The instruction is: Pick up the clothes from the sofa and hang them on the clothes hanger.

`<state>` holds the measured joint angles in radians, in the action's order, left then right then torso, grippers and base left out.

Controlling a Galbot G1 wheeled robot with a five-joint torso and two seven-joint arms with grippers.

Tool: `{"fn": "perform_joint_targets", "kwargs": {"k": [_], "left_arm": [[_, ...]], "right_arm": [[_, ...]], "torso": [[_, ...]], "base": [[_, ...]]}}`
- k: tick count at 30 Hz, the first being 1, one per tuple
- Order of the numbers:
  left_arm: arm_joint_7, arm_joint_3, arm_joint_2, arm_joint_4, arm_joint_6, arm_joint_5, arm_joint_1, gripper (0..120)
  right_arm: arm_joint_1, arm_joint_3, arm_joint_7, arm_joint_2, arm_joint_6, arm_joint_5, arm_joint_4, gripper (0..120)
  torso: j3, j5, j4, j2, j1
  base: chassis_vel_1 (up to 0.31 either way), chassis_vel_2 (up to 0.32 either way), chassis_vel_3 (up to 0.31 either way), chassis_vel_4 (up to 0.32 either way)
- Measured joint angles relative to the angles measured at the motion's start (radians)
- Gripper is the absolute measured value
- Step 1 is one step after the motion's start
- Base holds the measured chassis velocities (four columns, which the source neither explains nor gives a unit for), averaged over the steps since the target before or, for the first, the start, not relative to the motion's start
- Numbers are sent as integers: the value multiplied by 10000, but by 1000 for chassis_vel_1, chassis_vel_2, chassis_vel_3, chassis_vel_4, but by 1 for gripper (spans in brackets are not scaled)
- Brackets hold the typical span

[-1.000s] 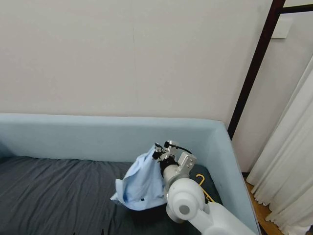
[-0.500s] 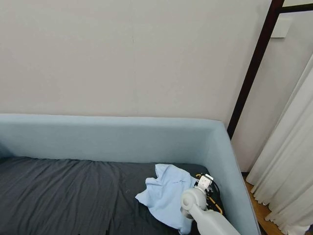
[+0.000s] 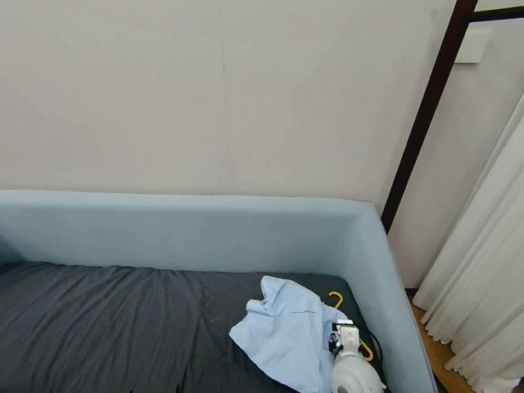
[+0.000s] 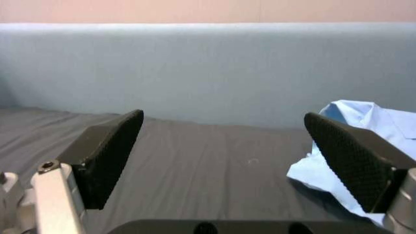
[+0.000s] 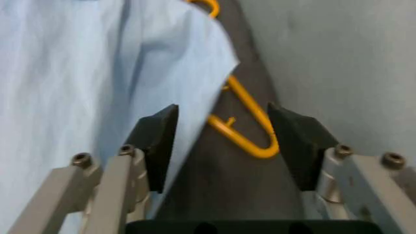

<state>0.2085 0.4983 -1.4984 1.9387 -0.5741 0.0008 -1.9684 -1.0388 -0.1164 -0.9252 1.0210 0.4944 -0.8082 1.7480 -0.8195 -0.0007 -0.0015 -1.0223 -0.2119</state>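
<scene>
Shirt (image 3: 282, 336) at sofa (image 3: 164, 229) right corner, over hanger (image 5: 258, 152): likely limp, light; pinch bunched fold. Right gripper (image 5: 224, 126), left gripper (image 4: 224, 141): fingers apart

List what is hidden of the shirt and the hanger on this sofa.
Hanger: head view, mostly under the shirt and behind the right arm; right wrist view, hook cut by the edge.
Shirt: left wrist view, cut by the edge, partly behind a finger of the left gripper.

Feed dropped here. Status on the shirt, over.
Right gripper open over blue shirt and yellow hanger. Left gripper open, empty. Shirt lies on sofa, hanger partly under it. Nothing blocking.
</scene>
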Motion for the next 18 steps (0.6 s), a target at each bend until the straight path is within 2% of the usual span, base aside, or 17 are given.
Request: {"fn": "perform_joint_targets", "kwargs": {"k": [1, 3, 4, 8, 9, 10, 11, 12, 13, 14, 15, 18], "left_arm": [[0, 0, 0, 0, 0, 0, 0, 98], [0, -37, 28, 0, 0, 3, 14, 98], [0, -37, 28, 0, 0, 3, 14, 98], [-1, -97, 69, -58, -5, 10, 16, 98], [-1, -97, 69, -58, -5, 10, 16, 98], [-1, -110, 76, -73, -9, 11, 18, 98], [-1, -130, 82, -87, -12, 13, 18, 98], [-1, -133, 85, -93, -13, 13, 18, 98], [-3, -134, 87, -98, -14, 15, 19, 98], [-3, -134, 87, -98, -14, 15, 19, 98], [-5, -134, 91, -103, -14, 15, 19, 97], [-6, -117, 116, -120, -14, 13, -8, 98]], "right_arm": [[0, 0, 0, 0, 0, 0, 0, 61], [-700, 292, 777, -378, -329, 1078, 495, 71], [-700, 292, 777, -378, -329, 1078, 495, 71], [-1793, 582, 3043, -1047, -2781, 4625, 68, 89], [-1793, 582, 3043, -1047, -2781, 4625, 68, 89], [-1979, 646, 3540, -1168, -3647, 5703, -288, 92], [-2179, 793, 4233, -1301, -5318, 7578, -1100, 98], [-2224, 881, 4480, -1311, -6187, 8573, -1609, 98], [-2230, 940, 4636, -1286, -6806, 9264, -2021, 100], [-2230, 940, 4636, -1286, -6806, 9264, -2021, 100], [-2215, 993, 4758, -1233, -7369, 9900, -2430, 100], [-1834, 1416, 4837, -876, -9434, 12814, -4055, 100]], "torso": [[0, 0, 0, 0, 0], [0, 1, 1, 0, 0], [0, 1, 1, 0, 0], [0, 1, 1, 0, 0], [0, 1, 1, 0, 0], [1, 0, 0, -1, 0], [0, 0, 0, -1, 1], [0, 0, -1, 0, 0], [0, 1, 1, -1, 0], [0, 1, 1, -1, 0], [0, 1, 1, -1, 0], [0, 1, 3, -1, 0]], "base": [[0, 0, 0, 0], [0, 0, 0, 0], [0, 0, 0, 0], [0, 0, 0, 0], [0, 0, 0, 0], [0, 0, 0, 0], [0, 0, 0, 0], [0, 0, 0, 0], [0, 0, 0, 0], [0, 0, 0, 0], [0, 0, 0, 0], [0, 0, 0, 0]]}}
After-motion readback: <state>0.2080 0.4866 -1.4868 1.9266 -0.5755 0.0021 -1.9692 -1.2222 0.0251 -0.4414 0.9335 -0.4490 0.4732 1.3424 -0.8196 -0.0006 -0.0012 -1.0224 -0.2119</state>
